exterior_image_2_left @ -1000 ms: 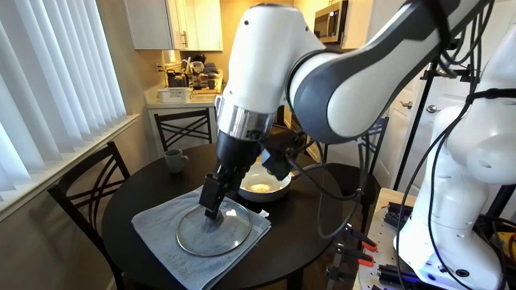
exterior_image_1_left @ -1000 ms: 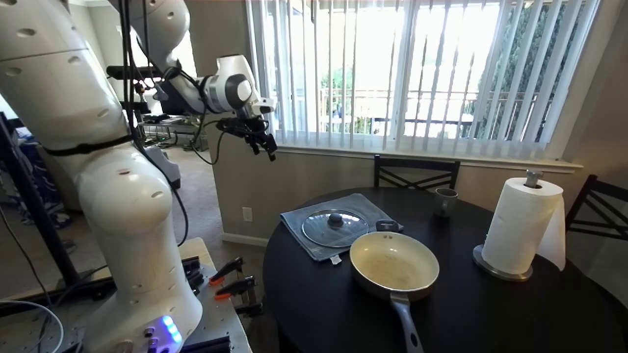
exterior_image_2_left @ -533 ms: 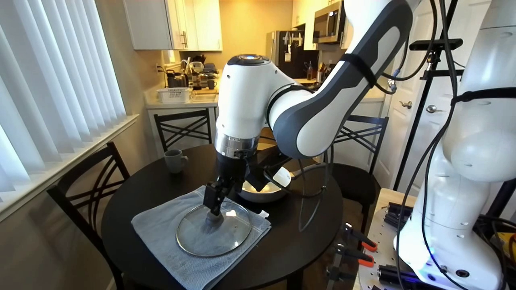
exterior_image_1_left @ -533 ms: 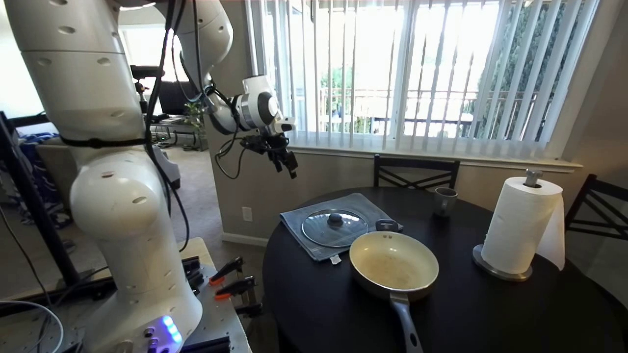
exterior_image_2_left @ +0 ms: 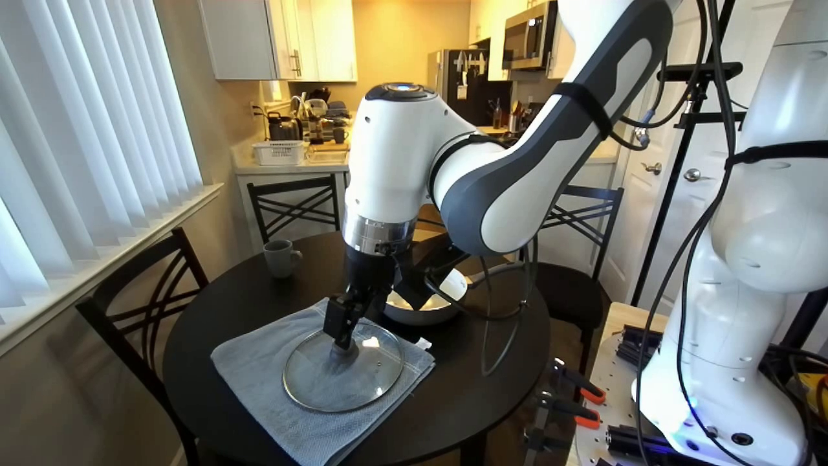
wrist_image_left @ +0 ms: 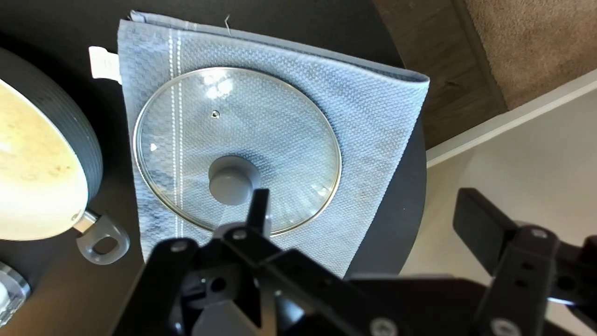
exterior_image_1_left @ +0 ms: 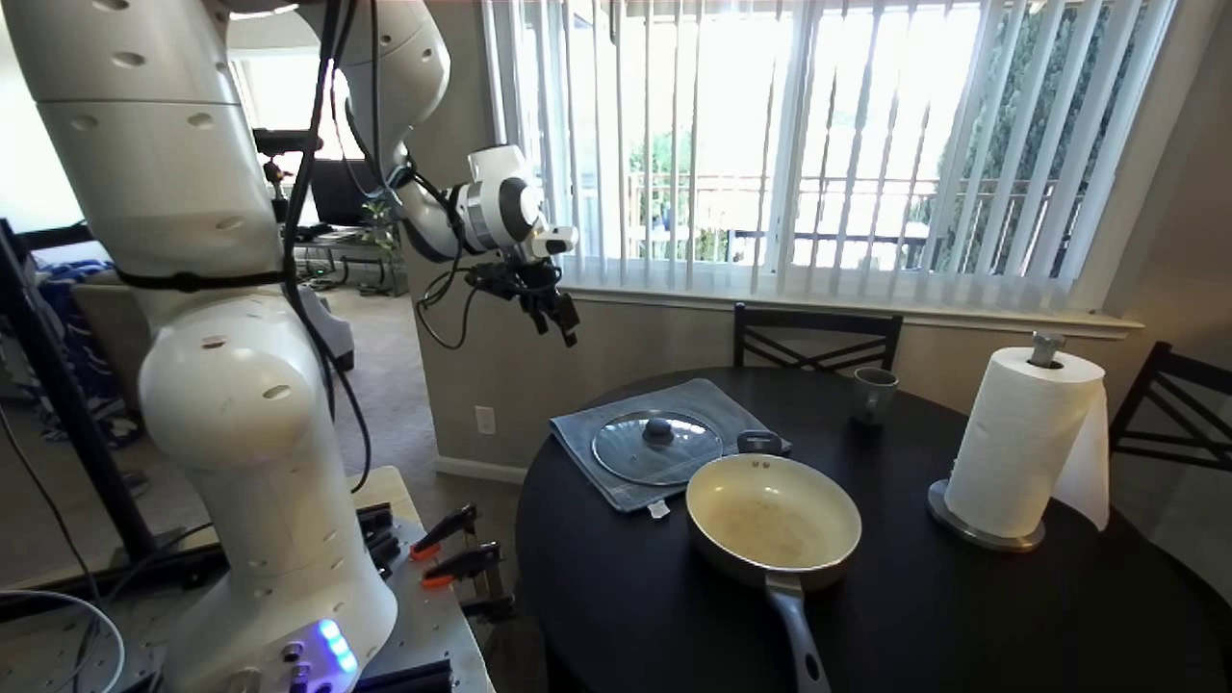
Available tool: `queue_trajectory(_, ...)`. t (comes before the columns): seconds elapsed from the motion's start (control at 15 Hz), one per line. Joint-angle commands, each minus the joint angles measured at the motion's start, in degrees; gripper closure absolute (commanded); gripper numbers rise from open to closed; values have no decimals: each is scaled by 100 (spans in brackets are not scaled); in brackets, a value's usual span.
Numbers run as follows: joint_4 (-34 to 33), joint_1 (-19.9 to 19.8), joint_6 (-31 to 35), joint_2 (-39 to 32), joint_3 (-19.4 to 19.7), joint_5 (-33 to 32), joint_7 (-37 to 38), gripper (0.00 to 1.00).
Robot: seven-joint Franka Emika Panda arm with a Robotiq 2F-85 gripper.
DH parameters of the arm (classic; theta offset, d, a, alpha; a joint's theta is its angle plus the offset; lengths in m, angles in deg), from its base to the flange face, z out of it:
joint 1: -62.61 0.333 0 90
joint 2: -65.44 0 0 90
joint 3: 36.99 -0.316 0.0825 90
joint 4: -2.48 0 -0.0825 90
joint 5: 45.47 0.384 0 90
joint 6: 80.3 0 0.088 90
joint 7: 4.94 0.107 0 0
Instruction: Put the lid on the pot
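The glass lid (exterior_image_1_left: pixel 626 454) lies flat on the grey-blue cloth, knob up, in both exterior views (exterior_image_2_left: pixel 362 382) and in the wrist view (wrist_image_left: pixel 284 135). The pot (exterior_image_1_left: pixel 770 525), a cream-inside frying pan, stands uncovered beside the cloth. Part of it shows at the left of the wrist view (wrist_image_left: pixel 35 182), and my arm partly covers it in an exterior view (exterior_image_2_left: pixel 424 316). My gripper (wrist_image_left: pixel 367 212) is open and empty, fingers wide apart. In an exterior view the gripper (exterior_image_1_left: pixel 556 325) hangs in the air, above and to the left of the lid. In the wrist view one fingertip overlaps the knob's edge.
The cloth (wrist_image_left: pixel 378 112) lies near the edge of the round dark table (exterior_image_1_left: pixel 616 587). A grey mug (exterior_image_1_left: pixel 873 395) and a paper towel roll (exterior_image_1_left: pixel 1025 443) stand on the table. Chairs (exterior_image_2_left: pixel 155 304) surround it. A window with blinds (exterior_image_1_left: pixel 799 144) is behind.
From one second to half a second ago, my arm swung toward the table and the gripper came lower, nearer the lid. Since then it has shifted only slightly back. Lid and pot have not moved.
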State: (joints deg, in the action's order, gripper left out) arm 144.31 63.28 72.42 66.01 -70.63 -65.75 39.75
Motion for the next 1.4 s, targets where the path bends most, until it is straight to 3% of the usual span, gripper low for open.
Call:
queue_trajectory(0.0, 0, 0, 0, 0, 0, 0, 0, 0)
queue_trajectory(0.93, 0, 0, 0, 0, 0, 0, 0, 0)
queue_trajectory(1.13, -335, -201, -117, -216, 227, -224, -69, 0)
queue_trajectory(1.33, -1048, -467, -300, -797, 585, -255, -639, 0)
